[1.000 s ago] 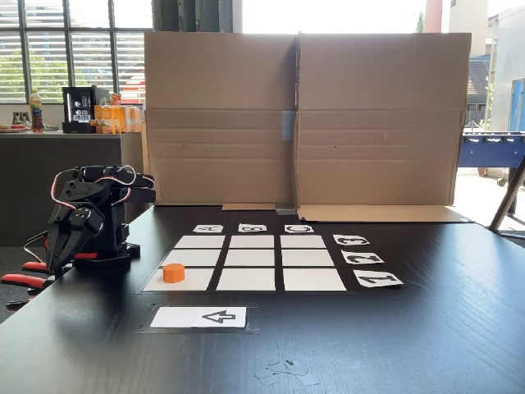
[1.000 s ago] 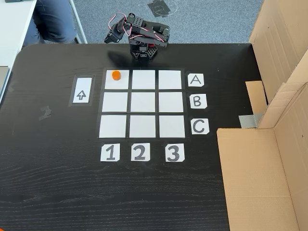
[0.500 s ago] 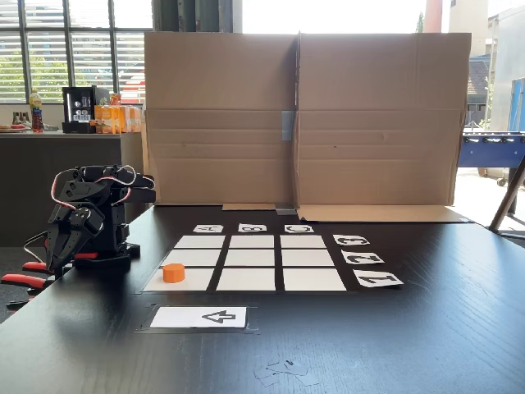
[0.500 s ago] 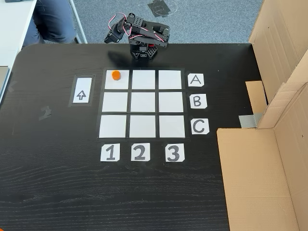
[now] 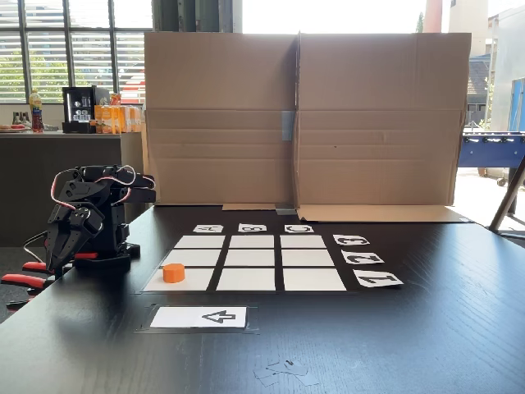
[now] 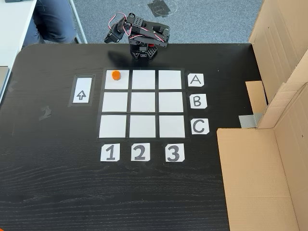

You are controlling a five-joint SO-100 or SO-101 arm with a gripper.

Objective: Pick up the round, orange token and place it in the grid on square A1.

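- Gripper (image 5: 51, 261) folded down at the arm's front in a fixed view, pointing toward the table edge; also seen in a fixed view from above (image 6: 111, 37), tucked at the arm's end on the picture's left, beyond the table's far edge.
- Jaw gap too small and dark to make out in either view: cannot tell whether wide or narrow. Nothing visibly held.
- Orange token (image 6: 115, 74) well apart from the jaws, standing flat on square A1 (image 6: 121, 83), in that cell's upper left part, close to the cell's far edge.
- From the side (image 5: 173, 272), same token upright on the near left cell (image 5: 195, 281), with the folded arm off to its left.
- Square A1 at the corner of the 3x3 grid (image 6: 142, 102) nearest the arm's base (image 6: 143, 51); the other eight white cells bare.
- Letter cards A (image 6: 195, 80), B (image 6: 198, 102), C (image 6: 199, 126) along the grid's right side from above; number cards 1 (image 6: 109, 152), 2 (image 6: 139, 152), 3 (image 6: 174, 152) along its near side.
- White arrow card (image 6: 82, 91) just left of the grid from above, arrow pointing toward the arm's side of the table.
- Dark wood-grain table (image 6: 57, 183) under all of it; cardboard screen (image 5: 303, 115) standing along one side.
- Seated person's leg (image 6: 52, 20) beyond the table's far left corner.
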